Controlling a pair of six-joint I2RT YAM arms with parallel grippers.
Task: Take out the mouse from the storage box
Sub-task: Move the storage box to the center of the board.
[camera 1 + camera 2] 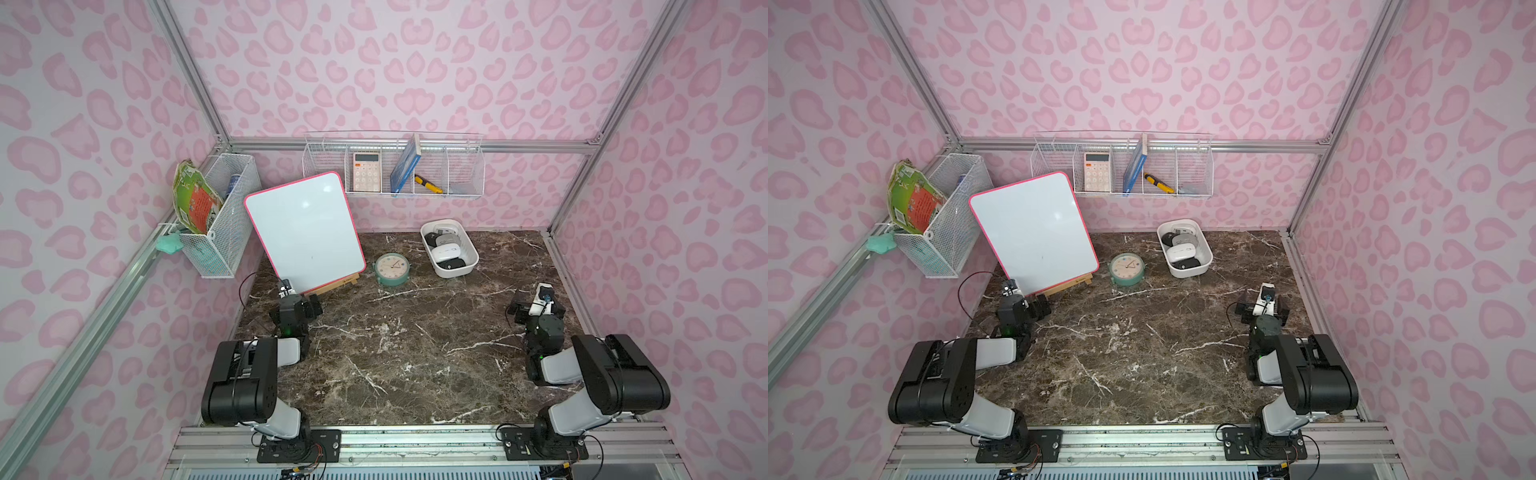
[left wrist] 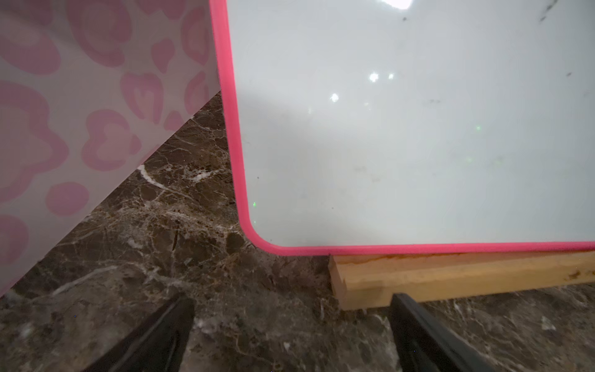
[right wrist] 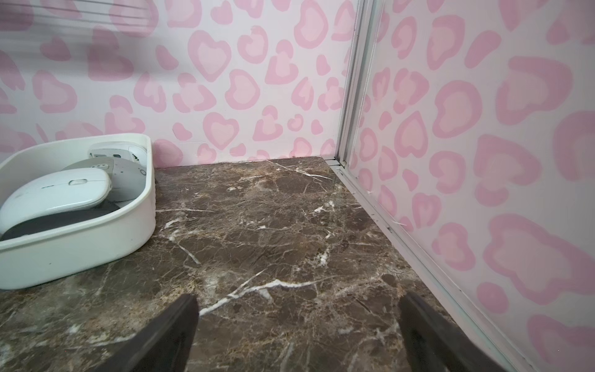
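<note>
Bare tabletop (image 1: 407, 353) up to the storage box (image 1: 455, 272); clock (image 1: 392, 269) just beside it, whiteboard (image 1: 305, 232) beyond.

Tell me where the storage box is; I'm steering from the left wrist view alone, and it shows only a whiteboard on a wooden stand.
Observer: The storage box sits at the back of the table, right of the green clock.
Operator: Which arm is nearer?
Observer: The right gripper; the box lies ahead and to the left of its open jaws.
Operator: What's on top inside?
Observer: A white mouse lies over a dark one.
</note>
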